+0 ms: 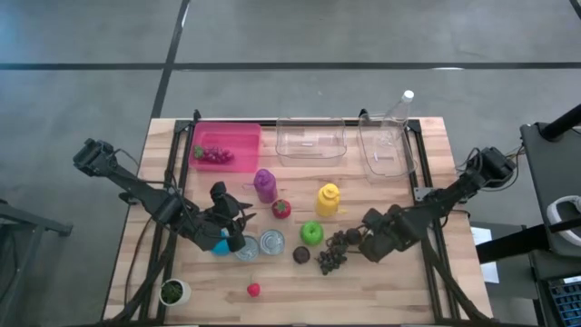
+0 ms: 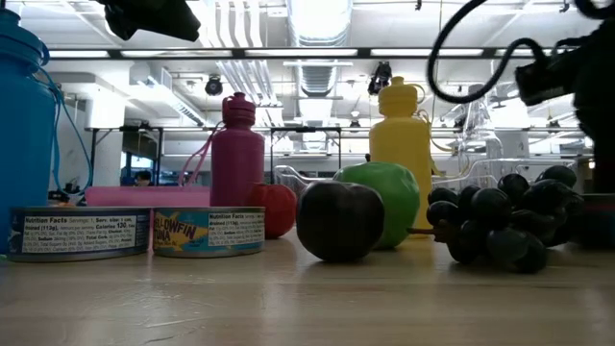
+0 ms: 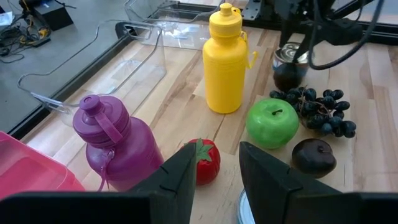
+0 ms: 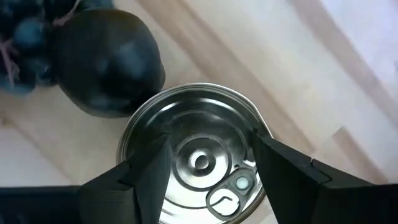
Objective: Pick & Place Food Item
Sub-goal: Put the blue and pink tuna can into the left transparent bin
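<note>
The right claw hangs directly over a silver pull-tab can at the right side of the wooden surface, its 2 fingers partly open over the can's top. In the right wrist view a dark plum-like fruit sits just beside that can, with dark grapes beyond it. From above, the grape bunch lies just left of the right claw, and a second dark plum sits near the grapes, by the green apple.

The left claw is in the left half of the surface, its fingers parted and empty, pointing toward a small red tomato-like fruit. Crowding that area are a purple bottle, a yellow bottle, a blue bottle and 2 flat tuna cans lying side by side.

Along the far edge stand a pink bin holding red grapes, 2 clear bins and a clear bottle. Near the front edge are a small red fruit and a white cup with greenery.

The floor around is grey concrete; beyond the surface the low view shows a large room with ceiling lights.
</note>
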You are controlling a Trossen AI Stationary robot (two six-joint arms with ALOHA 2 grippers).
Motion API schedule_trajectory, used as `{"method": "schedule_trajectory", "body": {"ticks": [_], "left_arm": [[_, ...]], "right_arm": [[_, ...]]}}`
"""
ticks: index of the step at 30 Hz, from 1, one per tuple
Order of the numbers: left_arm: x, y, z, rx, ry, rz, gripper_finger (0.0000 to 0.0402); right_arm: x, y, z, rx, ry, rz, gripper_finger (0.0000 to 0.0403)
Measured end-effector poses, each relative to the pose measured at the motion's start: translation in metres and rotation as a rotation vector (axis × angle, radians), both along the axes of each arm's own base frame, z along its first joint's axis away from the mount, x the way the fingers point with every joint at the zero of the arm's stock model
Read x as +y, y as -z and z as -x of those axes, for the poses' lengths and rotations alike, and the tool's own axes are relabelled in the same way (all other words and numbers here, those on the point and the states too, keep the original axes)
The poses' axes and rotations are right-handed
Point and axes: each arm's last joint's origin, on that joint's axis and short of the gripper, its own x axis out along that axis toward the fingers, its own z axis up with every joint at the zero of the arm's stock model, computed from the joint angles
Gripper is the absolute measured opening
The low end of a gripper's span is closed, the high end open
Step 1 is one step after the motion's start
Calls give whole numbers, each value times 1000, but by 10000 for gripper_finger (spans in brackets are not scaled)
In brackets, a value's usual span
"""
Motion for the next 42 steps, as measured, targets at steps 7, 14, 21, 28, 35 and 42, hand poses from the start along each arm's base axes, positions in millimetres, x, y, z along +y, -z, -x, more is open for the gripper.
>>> {"method": "schedule_trajectory", "body": {"ticks": [7,14,21,28,35,42], "left_arm": [[0,0,0,1,2,-3,123],[0,0,0,1,3,-5,123],[0,0,0,4,3,-7,123],[0,0,0,4,3,-6,123],[0,0,0,4,3,-6,123],[0,0,0,4,2,-6,123]], "right_arm": [[-15,-2,-11,-11,-15,51,224],[-19,-5,-11,-3,18,4,224],[-8,-17,0,-48,45,-63,224],[6,-23,13,-75,63,-113,224],[11,-17,21,-84,83,-91,224],[6,-6,26,-70,117,-61,224]]}}
